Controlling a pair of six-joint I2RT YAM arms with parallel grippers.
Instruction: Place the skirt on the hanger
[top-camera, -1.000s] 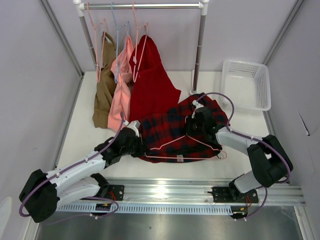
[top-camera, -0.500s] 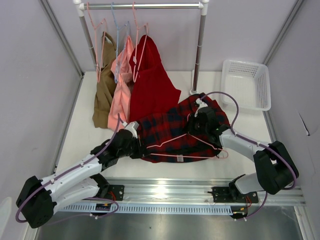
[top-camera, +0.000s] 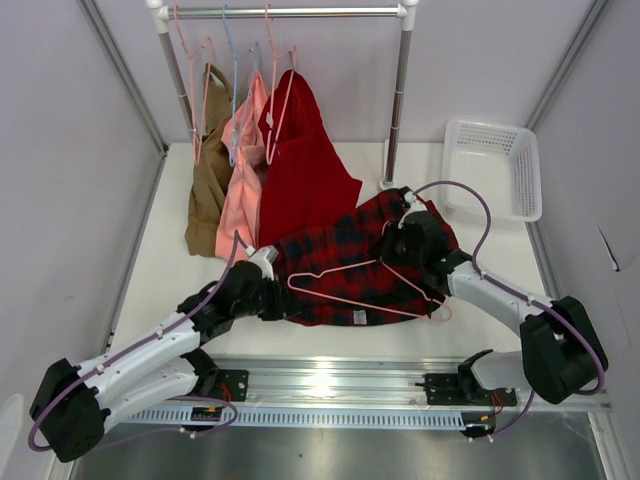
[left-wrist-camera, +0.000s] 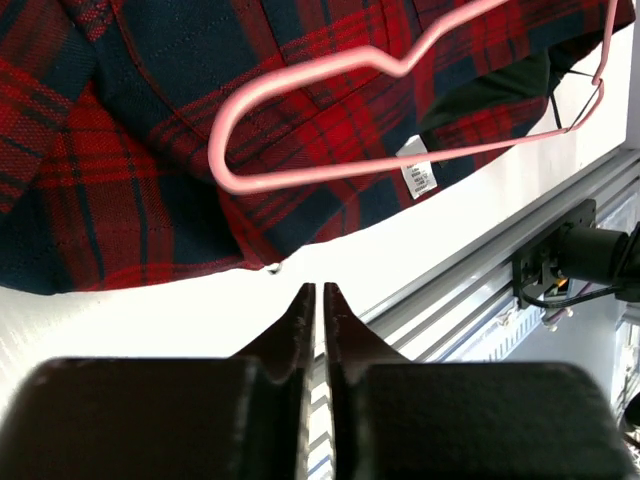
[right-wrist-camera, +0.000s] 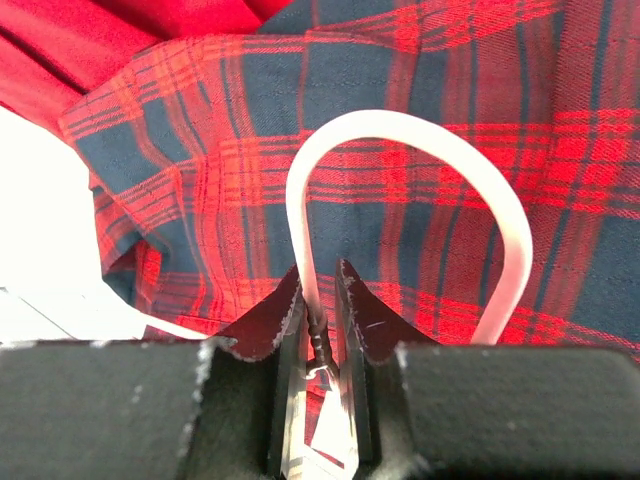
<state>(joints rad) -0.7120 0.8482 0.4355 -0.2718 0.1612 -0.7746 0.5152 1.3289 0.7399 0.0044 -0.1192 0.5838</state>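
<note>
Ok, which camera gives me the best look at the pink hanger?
Top external: it shows the hanger's full triangle lying on the skirt. Left wrist catches both ends of the hanger and its whole bottom bar, but not the hook. Right wrist sees just the hook, clamped in the right gripper's jaws.

The right gripper (right-wrist-camera: 319, 270) sits at 6 o'clock, its two dark fingers pinched against the twisted wire neck of the pale-pink hanger (right-wrist-camera: 400, 121), whose hook arches up toward 12 o'clock and curves back down at 4 o'clock. Behind the hook the red and navy plaid skirt (right-wrist-camera: 200, 180) fills most of the view in loose folds. A plain red garment (right-wrist-camera: 120, 30) lies along its edge at 11 o'clock, and the white table (right-wrist-camera: 40, 220) shows at 9 o'clock.
</note>
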